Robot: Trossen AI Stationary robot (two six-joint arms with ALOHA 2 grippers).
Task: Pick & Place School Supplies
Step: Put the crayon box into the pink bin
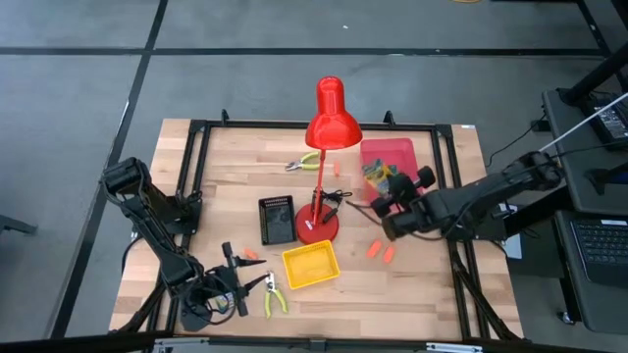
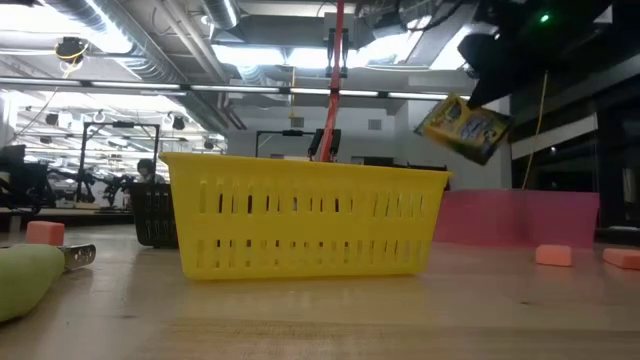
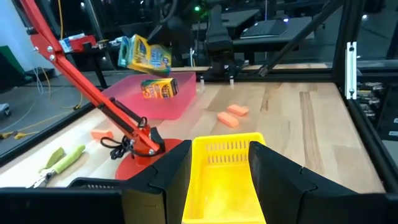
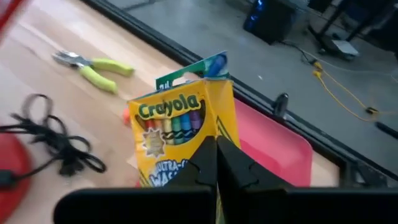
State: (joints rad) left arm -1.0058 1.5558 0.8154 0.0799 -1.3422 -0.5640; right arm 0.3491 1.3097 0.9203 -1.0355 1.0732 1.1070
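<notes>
My right gripper [image 1: 385, 204] is shut on a yellow-and-green crayon box [image 4: 180, 130], which it holds in the air over the left part of the pink tray [image 1: 392, 155]. The box also shows in the low view [image 2: 465, 128]. Another crayon box [image 3: 158, 87] lies in the pink tray. My left gripper [image 3: 217, 186] is open and empty at the table's near left, facing the yellow tray [image 1: 310, 265]. One pair of pliers [image 1: 273, 294] lies beside it and another [image 1: 304, 162] lies behind the lamp. Orange pieces [image 1: 379, 252] lie on the wood. My right gripper holds the crayon box by the end opposite its green flap [image 4: 208, 144], pinched between the two shut fingers, which hide the contact itself. The box [image 2: 465, 128] is lifted clear and hangs tilted below the gripper, above the pink tray.
The tall red lamp [image 1: 316, 227] stands mid-table, its head [image 1: 332, 118] over the far side and its black cord beside the base. A black tray [image 1: 278, 221] sits left of the lamp. A black frame runs around the table.
</notes>
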